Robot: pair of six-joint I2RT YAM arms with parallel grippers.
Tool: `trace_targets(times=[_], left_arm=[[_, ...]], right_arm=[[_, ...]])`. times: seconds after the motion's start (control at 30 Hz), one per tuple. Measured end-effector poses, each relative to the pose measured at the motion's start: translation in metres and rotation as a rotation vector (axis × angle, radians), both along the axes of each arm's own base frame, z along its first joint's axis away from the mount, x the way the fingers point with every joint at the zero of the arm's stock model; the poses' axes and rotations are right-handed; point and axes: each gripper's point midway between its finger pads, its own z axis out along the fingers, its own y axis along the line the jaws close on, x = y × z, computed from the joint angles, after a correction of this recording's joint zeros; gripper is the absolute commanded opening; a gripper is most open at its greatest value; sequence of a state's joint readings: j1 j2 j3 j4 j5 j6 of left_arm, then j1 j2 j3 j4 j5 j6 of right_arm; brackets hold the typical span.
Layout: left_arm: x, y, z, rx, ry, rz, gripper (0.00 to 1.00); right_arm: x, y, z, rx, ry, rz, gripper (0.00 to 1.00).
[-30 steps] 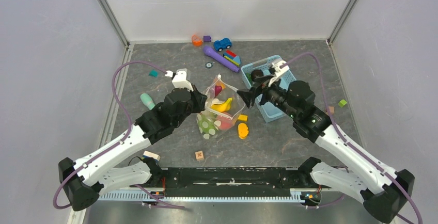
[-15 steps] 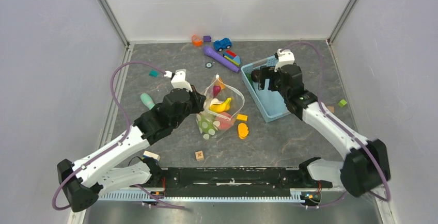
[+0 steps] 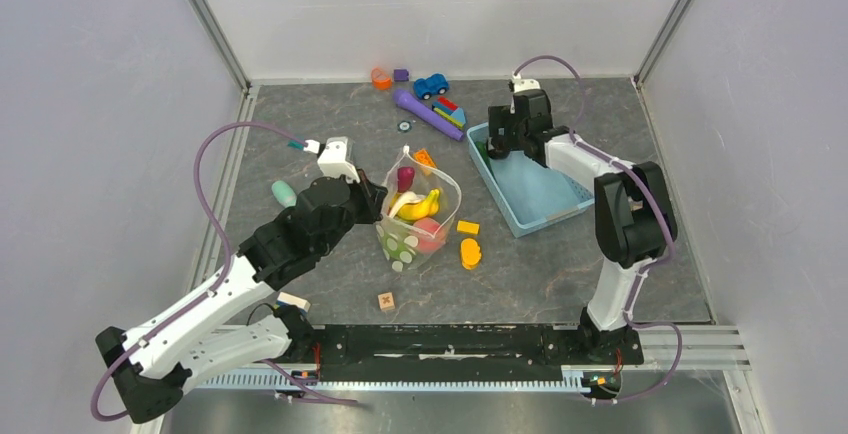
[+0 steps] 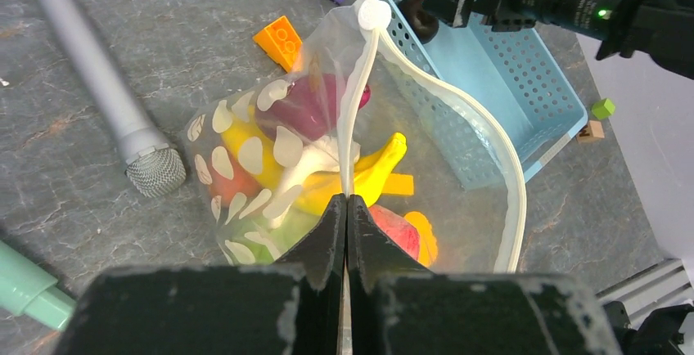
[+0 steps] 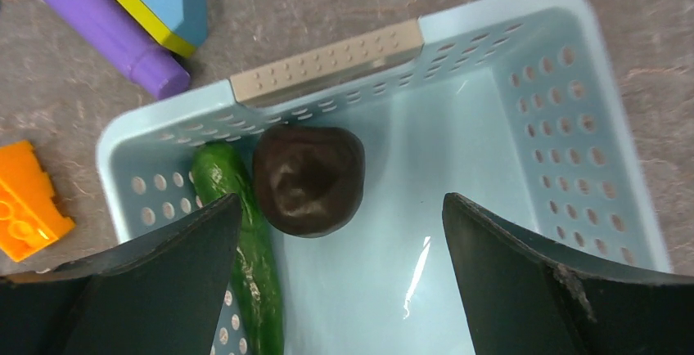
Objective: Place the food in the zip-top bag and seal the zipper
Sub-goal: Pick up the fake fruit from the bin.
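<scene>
From above, you have the bag (image 3: 415, 216) standing in the middle of the desk (image 3: 560, 274), mouth up, with a banana (image 3: 425, 204) and other toy food already inside. Your left arm (image 3: 300, 236) reaches to the bag's near-left edge. Your right arm (image 3: 520, 124) hangs over the far corner of the blue basket (image 3: 545, 194).

In the left wrist view, the left jaws are pressed fully together on the zipper strip (image 4: 358, 101), pinching one lip of the bag. The other lip bows away toward the basket, so the mouth gapes wide. Through the plastic you can see the banana, a purple piece (image 4: 307, 105) and a red fruit (image 4: 391, 236).

In the right wrist view, the right jaws are spread wide and hold nothing. Below them, in the basket's corner, a dark round piece (image 5: 308, 179) lies just beside a green cucumber (image 5: 245, 240), closer to one finger than the other.

You look to be mid-loading, and sealing has not begun. Next, centre the right jaws over the dark piece, come down clear of the basket wall and the cucumber, close, then carry it to the open mouth.
</scene>
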State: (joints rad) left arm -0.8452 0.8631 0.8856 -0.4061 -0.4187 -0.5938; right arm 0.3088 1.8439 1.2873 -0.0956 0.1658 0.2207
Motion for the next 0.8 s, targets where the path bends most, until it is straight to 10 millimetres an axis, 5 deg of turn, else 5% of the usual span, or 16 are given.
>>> trace_targets(times=[0.17,0.47,0.8], left_arm=[[-0.004,0.005,0.004,0.000,-0.011,0.000,0.02],[-0.003,0.005,0.003,0.010,-0.013,-0.005,0.02],[-0.004,0.005,0.004,0.009,-0.015,-0.006,0.02]], right_arm=[[-0.003,0.005,-0.032,0.007,0.070,0.021,0.95],[0.007,0.016,-0.052,0.047,0.048,0.046,0.84],[0.007,0.022,-0.065,0.077,0.036,0.066,0.48]])
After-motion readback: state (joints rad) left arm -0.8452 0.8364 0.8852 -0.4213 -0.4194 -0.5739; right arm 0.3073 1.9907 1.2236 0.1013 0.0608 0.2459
